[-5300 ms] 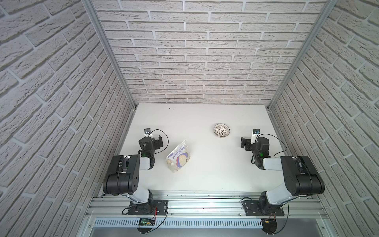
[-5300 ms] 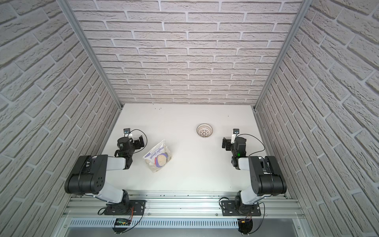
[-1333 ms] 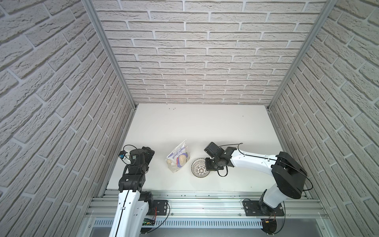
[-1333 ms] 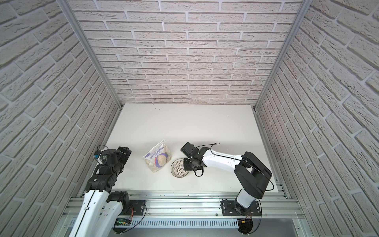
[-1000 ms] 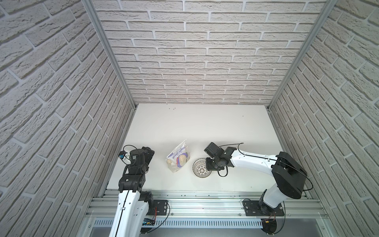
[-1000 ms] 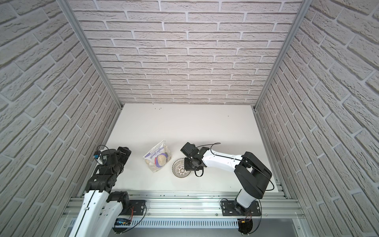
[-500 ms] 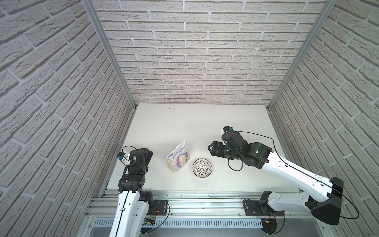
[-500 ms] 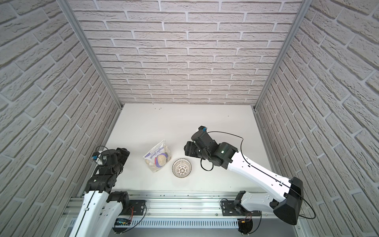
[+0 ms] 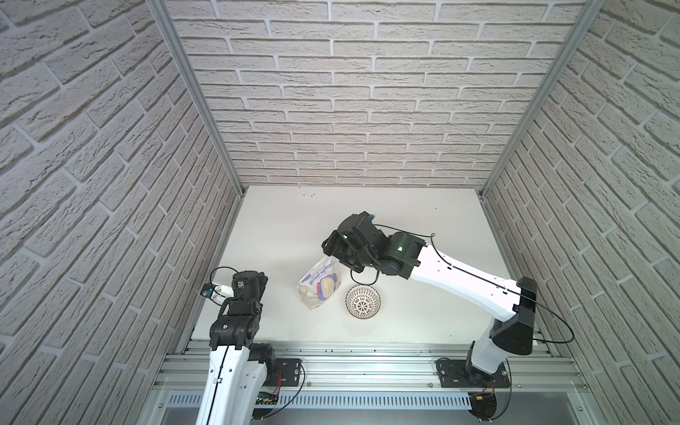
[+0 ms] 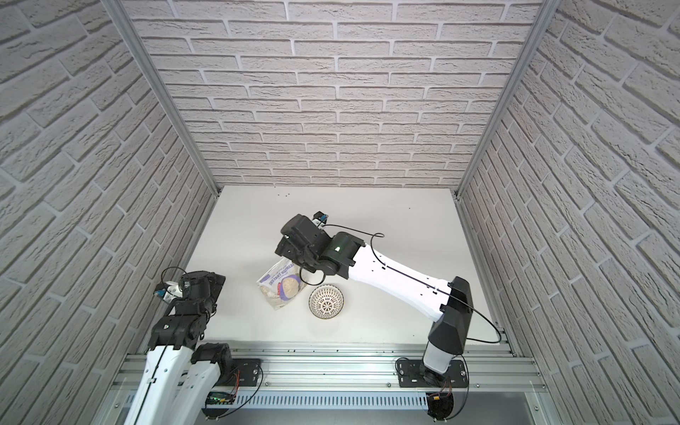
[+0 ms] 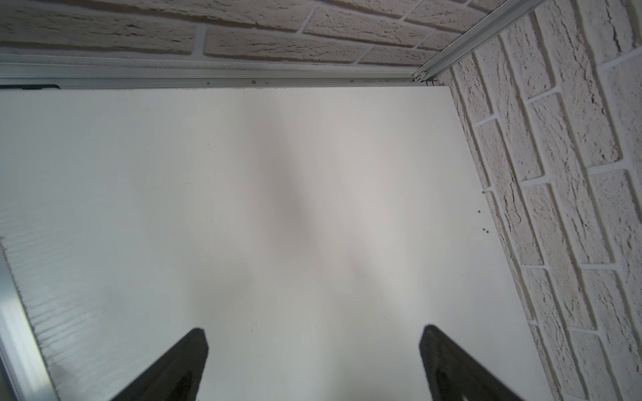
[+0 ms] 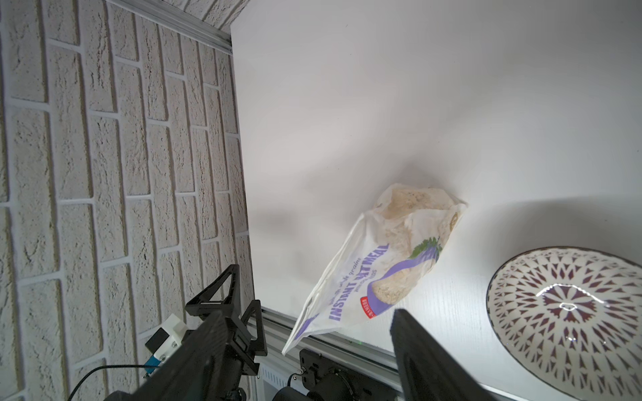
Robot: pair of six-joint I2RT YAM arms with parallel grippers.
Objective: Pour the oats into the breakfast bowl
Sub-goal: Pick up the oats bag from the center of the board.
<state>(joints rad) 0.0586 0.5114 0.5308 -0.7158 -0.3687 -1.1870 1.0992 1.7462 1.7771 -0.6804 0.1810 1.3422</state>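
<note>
Right wrist view: I read the right gripper as spread. Its fingers stand apart with nothing clamped between them, and it hangs clear above the white surface. Past the gap lies the oatmeal pouch, label up. The pale oats show through the clear plastic, and neither finger touches the pouch. The breakfast bowl sits just beside the pouch with a thin strip of surface between them. Its dark lattice pattern is in plain sight.

Left wrist view: the left gripper is at full spread. Both fingers are dark wedges over the surface, holding nothing.

Both top views: the pouch lies slanted near the front middle of the surface, on the bowl's left. Its far end is tucked under the black wrist of the right arm. I cannot tell from here how high that wrist sits above it. The bowl stands upright. The right arm reaches in from its base on the front rail. The left arm stands by the left wall, well apart from the pouch.
</note>
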